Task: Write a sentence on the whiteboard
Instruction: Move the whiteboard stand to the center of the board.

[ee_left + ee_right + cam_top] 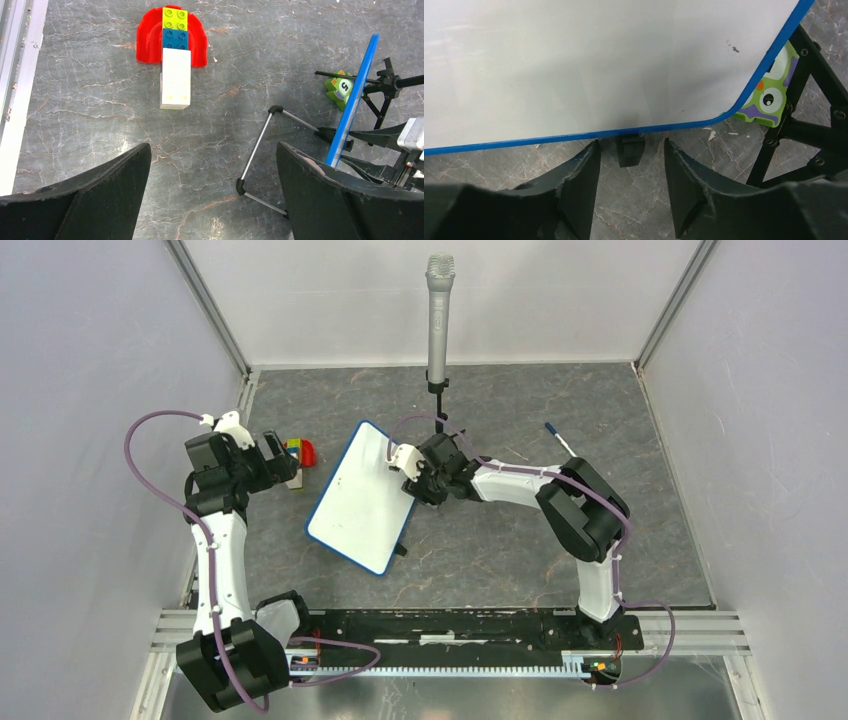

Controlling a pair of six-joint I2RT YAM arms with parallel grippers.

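White and blank, the whiteboard (574,65) leans propped just ahead of the right gripper (631,148). Its jaws stand half spread either side of the black foot (630,156), pinching nothing; we judge this an approach to steady it. We find the left gripper (214,150) spread wide, empty. No sentence yet.

Only one legible mark: a single dark char in a small pale circle, reads "5" or "S" (can't tell which). It's on the green toy piece (343,87) just behind the whiteboard (354,95) edge, left wrist view. Right wrist view: same-looking green/purple piece shows cartoon eyes only. Board face there has a few tiny dark specks (734,48) near its corner, not legible as letters.
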